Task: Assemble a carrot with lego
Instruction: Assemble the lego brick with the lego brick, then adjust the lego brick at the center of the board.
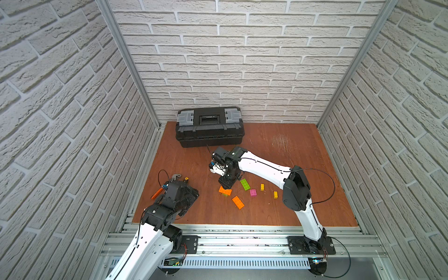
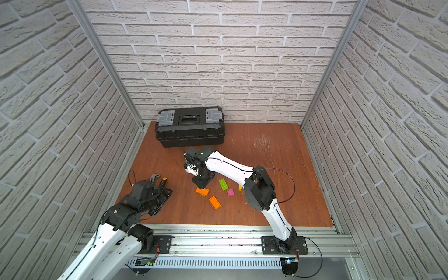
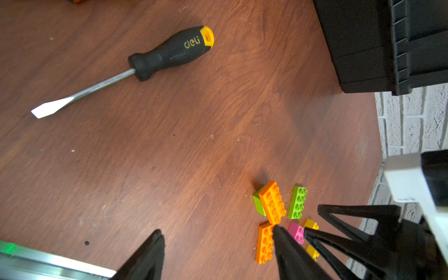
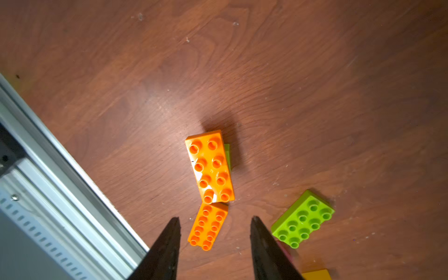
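Back by the wall (image 1: 242,72), the toolbox (image 1: 210,127) sits closed; left fingers (image 3: 145,257) and right fingers (image 4: 167,249) both gape empty.

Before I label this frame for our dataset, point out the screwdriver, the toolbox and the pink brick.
screwdriver (image 3: 167,53): left wrist view, middle of its black handle.
toolbox (image 1: 210,135): in a top view, its black front wall.
pink brick (image 1: 252,192): in a top view, its studded top.

Robot test cell, dressed as a workshop.
White faux-brick wall panels (image 1: 242,60) in silver aluminium posts (image 1: 129,63); reddish-brown wood-grain tabletop (image 1: 303,145); black plastic toolbox (image 1: 209,131); black-and-yellow flat-blade screwdriver (image 3: 150,60); white-and-black robot arms (image 1: 261,164) bolted to a grooved aluminium rail (image 1: 242,240).
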You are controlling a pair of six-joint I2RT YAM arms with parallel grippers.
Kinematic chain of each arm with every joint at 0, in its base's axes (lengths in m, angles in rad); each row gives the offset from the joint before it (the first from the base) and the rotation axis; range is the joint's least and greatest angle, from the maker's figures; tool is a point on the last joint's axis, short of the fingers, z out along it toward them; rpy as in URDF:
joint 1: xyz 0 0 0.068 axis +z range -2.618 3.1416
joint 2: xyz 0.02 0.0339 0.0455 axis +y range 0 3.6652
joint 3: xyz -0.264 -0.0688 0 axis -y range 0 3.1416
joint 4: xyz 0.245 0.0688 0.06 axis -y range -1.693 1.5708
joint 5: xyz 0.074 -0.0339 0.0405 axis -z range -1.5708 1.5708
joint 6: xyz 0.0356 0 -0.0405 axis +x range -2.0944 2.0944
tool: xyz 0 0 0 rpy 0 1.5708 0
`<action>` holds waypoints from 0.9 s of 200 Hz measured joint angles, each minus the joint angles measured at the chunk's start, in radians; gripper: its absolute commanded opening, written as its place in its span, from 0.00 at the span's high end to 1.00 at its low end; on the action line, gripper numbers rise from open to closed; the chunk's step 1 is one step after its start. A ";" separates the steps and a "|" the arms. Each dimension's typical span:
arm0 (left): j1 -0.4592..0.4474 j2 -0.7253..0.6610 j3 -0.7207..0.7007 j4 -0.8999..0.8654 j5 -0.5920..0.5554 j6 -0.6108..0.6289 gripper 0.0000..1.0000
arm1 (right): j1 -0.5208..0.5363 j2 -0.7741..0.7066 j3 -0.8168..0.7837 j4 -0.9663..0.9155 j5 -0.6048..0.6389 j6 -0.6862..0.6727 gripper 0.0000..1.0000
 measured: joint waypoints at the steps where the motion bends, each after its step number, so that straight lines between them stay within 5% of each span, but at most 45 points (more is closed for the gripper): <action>1: 0.000 0.000 0.000 0.000 0.000 0.000 0.27 | 0.000 0.000 0.000 0.000 0.000 0.001 0.72; 89: 0.000 -0.024 0.000 0.000 0.000 -0.001 0.30 | 0.002 0.000 -0.078 0.060 -0.053 0.071 0.93; 180: 0.000 -0.024 -0.002 0.000 0.008 -0.003 0.33 | 0.009 0.006 -0.125 0.128 -0.077 0.120 0.98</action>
